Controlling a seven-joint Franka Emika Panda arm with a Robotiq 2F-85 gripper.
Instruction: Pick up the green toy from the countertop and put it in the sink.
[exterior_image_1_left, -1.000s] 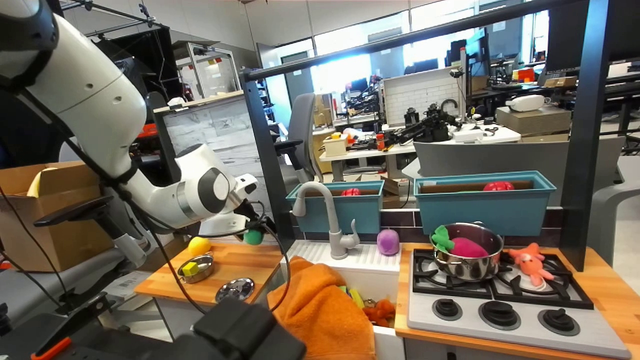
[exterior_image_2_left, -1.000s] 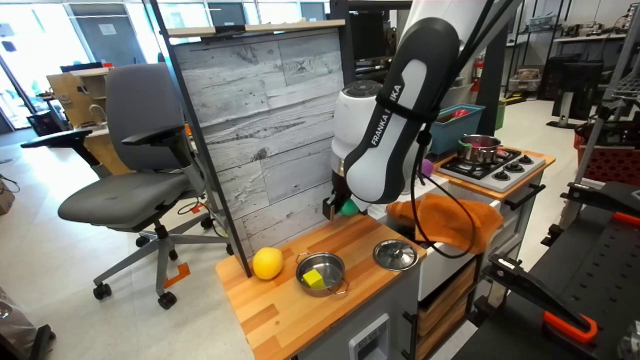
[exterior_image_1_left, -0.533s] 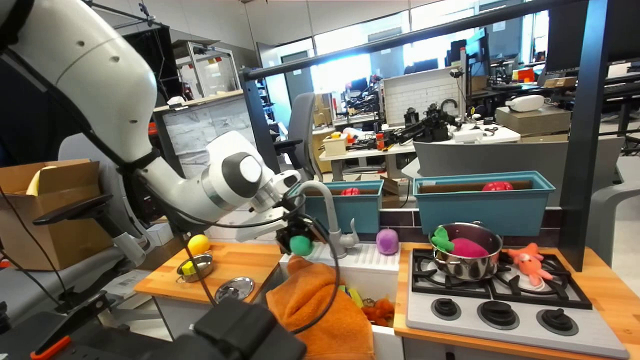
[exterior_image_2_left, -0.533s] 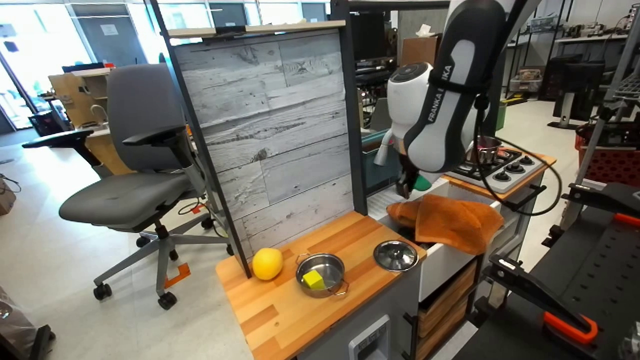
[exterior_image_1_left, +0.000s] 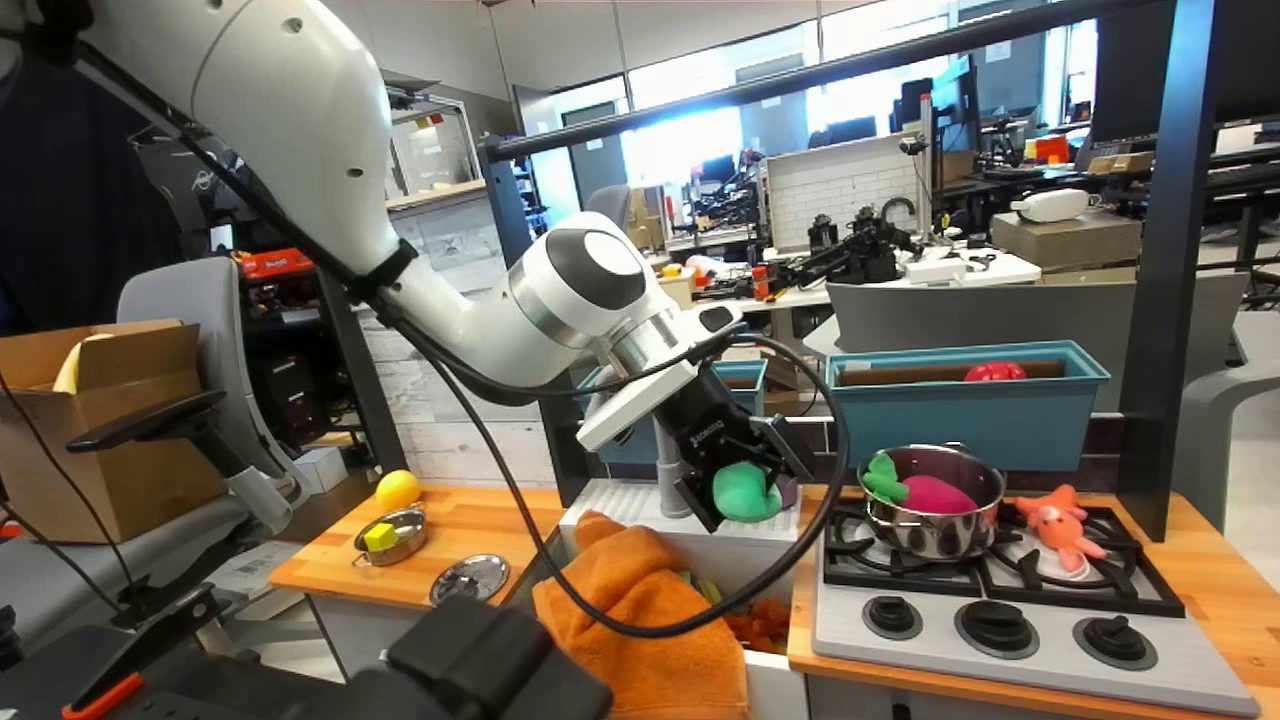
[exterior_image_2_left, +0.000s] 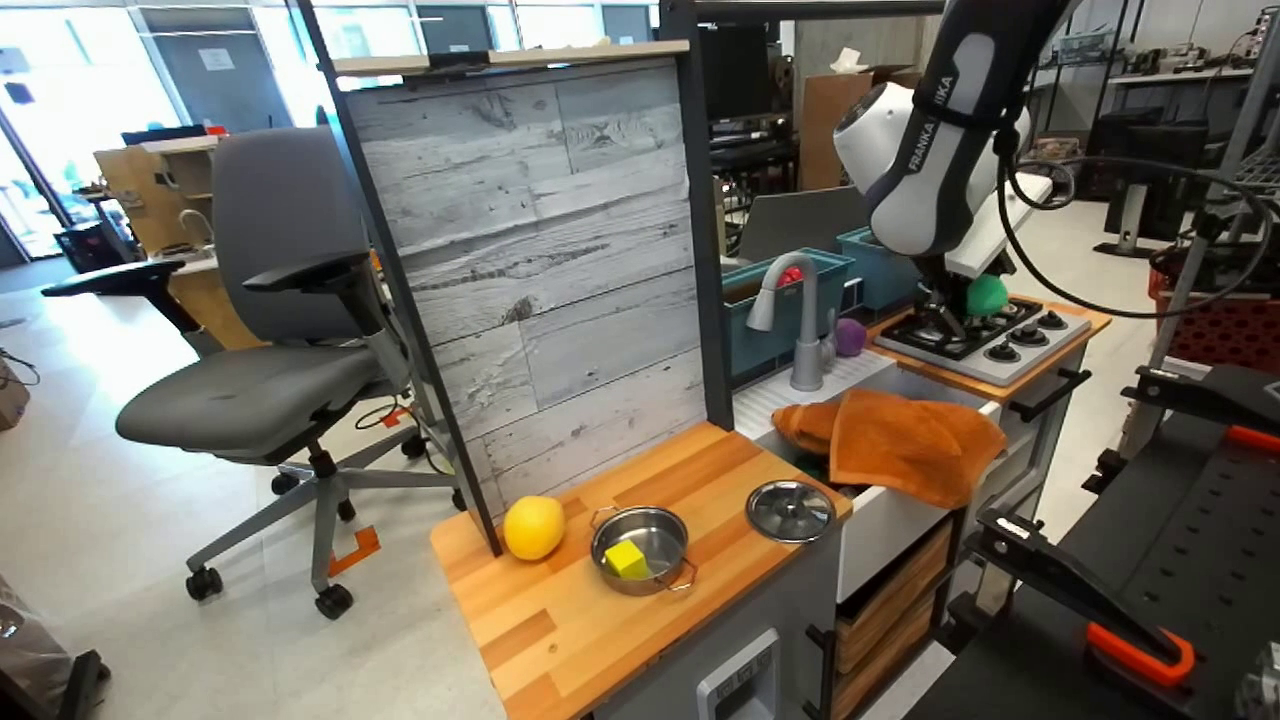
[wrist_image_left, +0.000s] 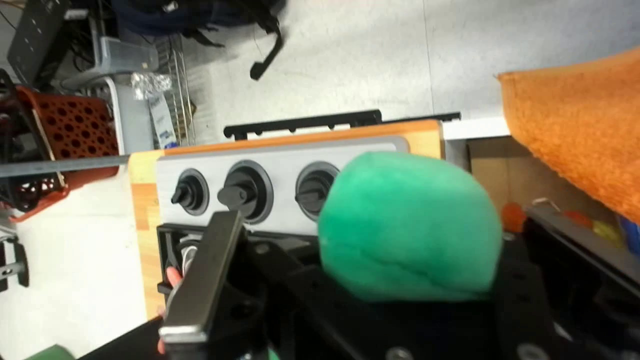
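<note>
grey office chair (exterior_image_2_left: 290, 220) noted on the floor (exterior_image_2_left: 90, 520) beyond a pale plank panel (exterior_image_2_left: 540, 250). wooden surface (exterior_image_2_left: 550, 625) bears a yellow ball (exterior_image_2_left: 534, 527), a steel pan (exterior_image_2_left: 665, 535) with a yellow cube (exterior_image_2_left: 626, 560) inside, and a lid (exterior_image_2_left: 790, 512) lying near a corner. green toy (wrist_image_left: 410, 225) located off the surface, raised in the air near the sink (exterior_image_1_left: 735, 557) and the stove (exterior_image_1_left: 945, 625); which of the two it stands over cannot be determined. end effector (exterior_image_1_left: 745, 478) found clamped on the green toy, one finger to either side, as confirmed in the wrist view. orange towel (exterior_image_2_left: 900, 450) drapes over the front wall of the sink; faucet (exterior_image_2_left: 808, 330) stands upright at the rear. stove carries a steel pot (exterior_image_1_left: 940, 540) holding a magenta item (exterior_image_1_left: 935, 495), with a coral soft toy (exterior_image_1_left: 1065, 530) just beside the pot. two teal bins (exterior_image_1_left: 965, 420) stand behind.
</note>
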